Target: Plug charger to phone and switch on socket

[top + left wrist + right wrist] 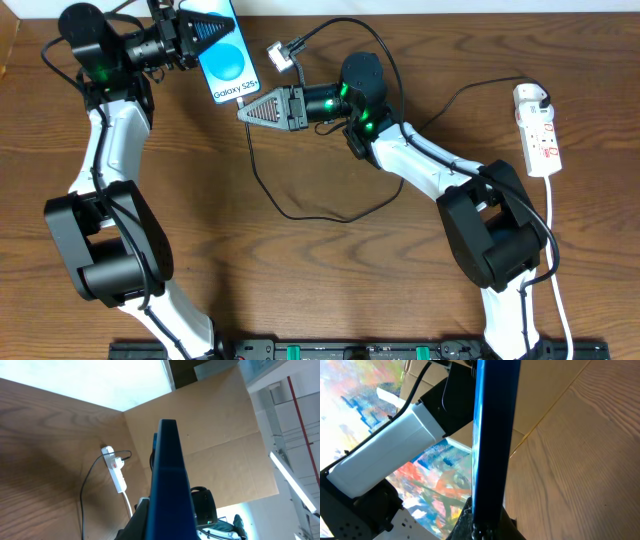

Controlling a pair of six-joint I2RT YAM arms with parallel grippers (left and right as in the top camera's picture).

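Observation:
The phone point(228, 62) is held tilted above the table at the back left, its blue screen reading "Galaxy S25+". My left gripper point(205, 30) is shut on its upper end; in the left wrist view point(167, 530) the phone point(169, 470) shows edge-on. My right gripper point(246, 108) is shut at the phone's lower end on the plug of the charger point(300, 216). In the right wrist view point(490, 530) the phone's edge point(492, 435) rises from the jaws; I cannot tell whether the plug is seated. The cable loops to a white adapter point(531, 97) in the socket point(545, 145).
The socket point(119, 476) lies near the right table edge, and its white cord point(556, 290) runs to the front. A silver-tipped robot cable point(280, 52) hangs beside the phone. A black rail point(350, 350) lines the front edge. Cardboard walls point(215, 425) stand at the left and right sides.

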